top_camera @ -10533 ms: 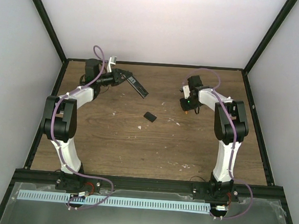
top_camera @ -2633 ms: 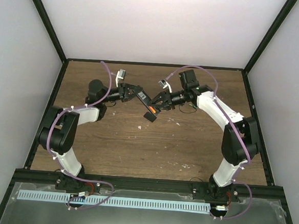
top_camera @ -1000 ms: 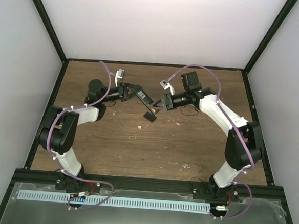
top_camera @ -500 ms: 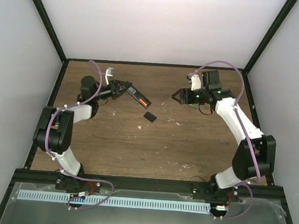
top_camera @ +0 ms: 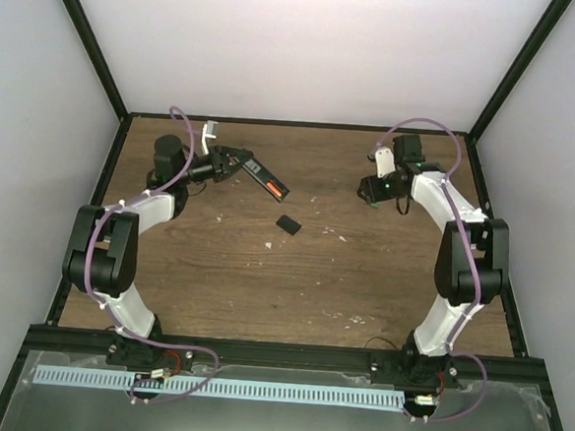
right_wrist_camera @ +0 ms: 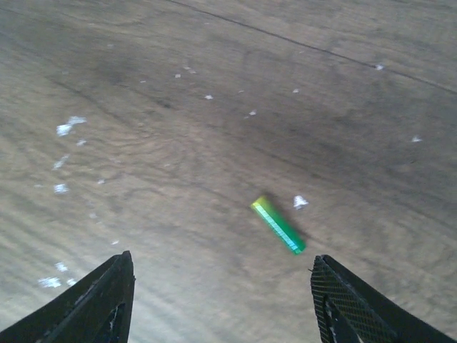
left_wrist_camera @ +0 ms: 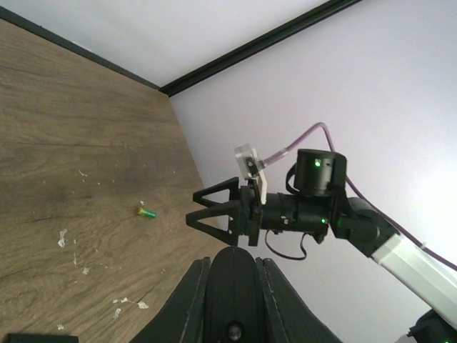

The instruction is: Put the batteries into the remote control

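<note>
My left gripper (top_camera: 238, 161) is shut on the black remote control (top_camera: 262, 177), which it holds above the table at the back left. An orange patch (top_camera: 277, 188) shows near the remote's free end. In the left wrist view the remote (left_wrist_camera: 232, 296) fills the gap between the fingers. One green-ended battery (right_wrist_camera: 278, 226) lies loose on the wood. My right gripper (right_wrist_camera: 221, 261) hovers just above it, open, with the battery ahead of the gap, nearer the right finger. The same battery (left_wrist_camera: 147, 212) lies just left of the right gripper (left_wrist_camera: 191, 207) in the left wrist view.
A small black squarish cover piece (top_camera: 288, 224) lies mid-table between the arms. Pale wood chips (right_wrist_camera: 66, 128) are scattered over the boards. The black frame and white walls (top_camera: 298, 58) close in the back and both sides.
The right arm has pulled away from the remote, swung to the back right and dropped over the loose battery with its jaws wider. The left arm drew the remote back left.
</note>
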Controlling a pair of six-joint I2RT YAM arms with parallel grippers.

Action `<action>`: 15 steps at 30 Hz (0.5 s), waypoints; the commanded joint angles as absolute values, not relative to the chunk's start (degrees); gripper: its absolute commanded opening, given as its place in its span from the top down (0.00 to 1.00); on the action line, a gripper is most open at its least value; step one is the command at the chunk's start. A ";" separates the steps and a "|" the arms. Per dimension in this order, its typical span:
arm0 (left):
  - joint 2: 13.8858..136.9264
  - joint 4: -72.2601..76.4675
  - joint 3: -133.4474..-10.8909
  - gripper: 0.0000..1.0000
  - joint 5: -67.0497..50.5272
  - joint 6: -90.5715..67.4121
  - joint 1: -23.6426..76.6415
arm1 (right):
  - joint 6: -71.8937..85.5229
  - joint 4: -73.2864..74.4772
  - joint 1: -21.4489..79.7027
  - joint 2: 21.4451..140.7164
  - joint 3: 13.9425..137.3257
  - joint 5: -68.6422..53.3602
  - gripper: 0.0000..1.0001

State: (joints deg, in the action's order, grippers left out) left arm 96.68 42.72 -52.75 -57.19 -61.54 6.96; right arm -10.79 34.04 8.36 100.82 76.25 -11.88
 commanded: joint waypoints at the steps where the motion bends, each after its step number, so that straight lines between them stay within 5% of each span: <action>1: 97.81 40.37 -55.75 1.00 -58.66 -59.40 6.27 | -18.13 33.10 5.80 105.00 81.42 -10.51 0.39; 15: 101.82 41.32 -58.97 1.00 -58.24 -60.56 5.97 | -21.98 33.50 2.98 112.26 81.29 -16.02 0.50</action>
State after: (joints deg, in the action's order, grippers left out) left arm 100.60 40.64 -56.69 -57.95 -60.99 6.09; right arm -20.78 33.34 3.11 110.21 79.35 -13.45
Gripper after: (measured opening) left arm 0.140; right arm 0.523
